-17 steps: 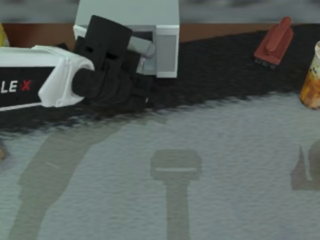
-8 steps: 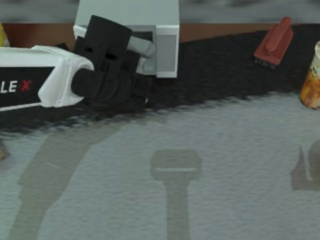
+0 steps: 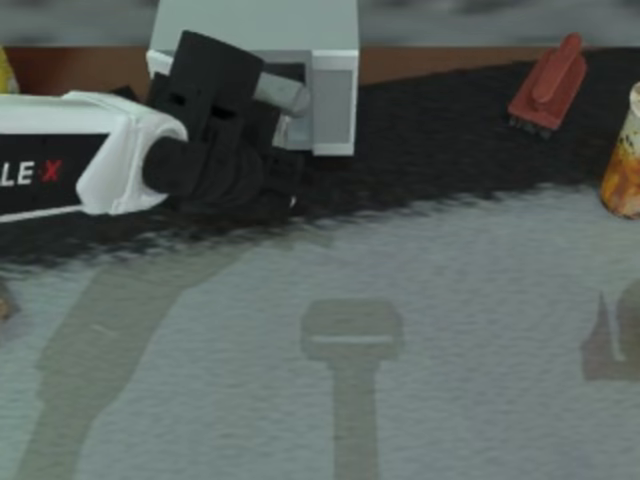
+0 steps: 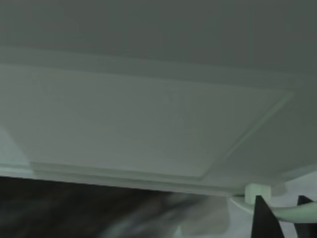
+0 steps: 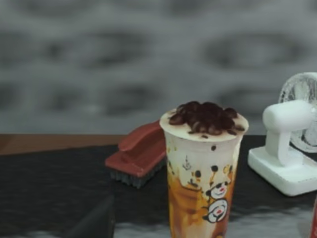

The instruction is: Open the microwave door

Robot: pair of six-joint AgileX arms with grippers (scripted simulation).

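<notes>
Top view shows a grey table [image 3: 450,330] with a dark band at the back, where the microwave [image 3: 262,40] sits left of a red brush [image 3: 548,85] and a drink cup [image 3: 622,155]. The left gripper [image 3: 285,130] reaches its door [image 4: 148,124] by the handle [image 4: 292,214]; whether its jaws are spread or pinched cannot be told.

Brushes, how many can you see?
1. The red brush lies at the table's far right side, between the microwave and the drink cup. More could be out of view.
</notes>
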